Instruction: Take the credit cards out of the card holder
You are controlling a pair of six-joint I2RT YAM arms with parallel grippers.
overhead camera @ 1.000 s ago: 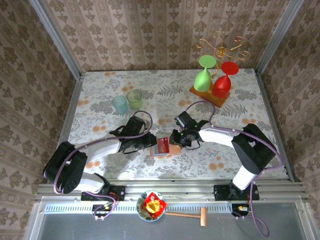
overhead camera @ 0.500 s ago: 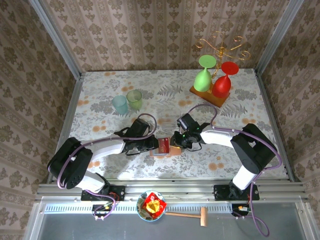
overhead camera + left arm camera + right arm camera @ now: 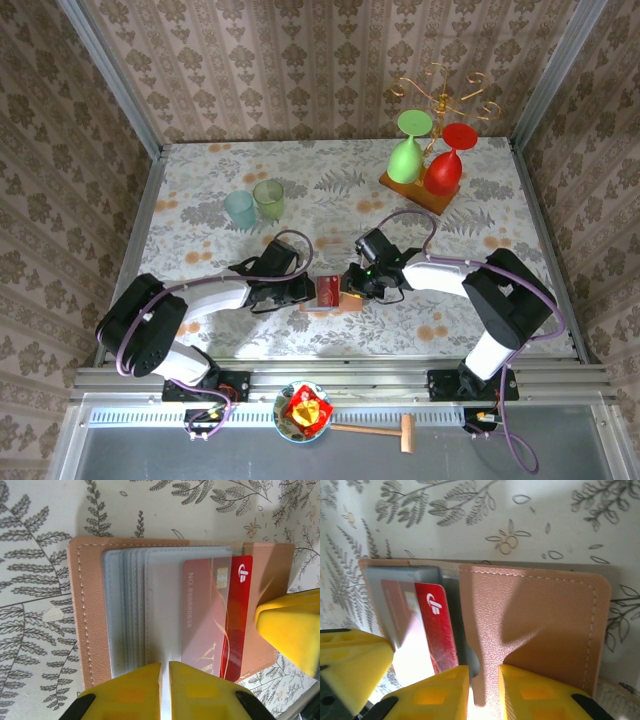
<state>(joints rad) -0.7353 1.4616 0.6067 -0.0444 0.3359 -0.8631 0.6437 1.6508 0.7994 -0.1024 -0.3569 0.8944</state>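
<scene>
Open card holder (image 3: 87,605) lying flat on the floral table (image 3: 200,250), near its front edge and between the two arms. The salmon-brown cover faces down, and a stack of grey-blue translucent pockets (image 3: 125,610) faces up. One red credit card (image 3: 241,605) sits in the topmost pocket. Most of it is still under the film, with one long edge bearing a white logo sticking out past the pocket mouth. Whether the lower pockets hold cards cannot be told.

The left gripper (image 3: 165,672) has its yellow fingers drawn almost together, pinching the near edge of the pocket stack. The right gripper (image 3: 484,680) is slightly open at the edge of the leather flap (image 3: 535,625) beside the card. One of its fingers (image 3: 292,630) touches the holder's far end in the left wrist view.

Further back on the table, a pale blue tumbler (image 3: 239,208) and a green tumbler (image 3: 268,198) stand upright side by side. A green glass (image 3: 406,155) and a red glass (image 3: 446,168) are on a wooden stand (image 3: 400,186), foot uppermost.

On the ledge in front of the table, a bowl (image 3: 283,424) contains a red-and-yellow wrapped item (image 3: 305,408).
</scene>
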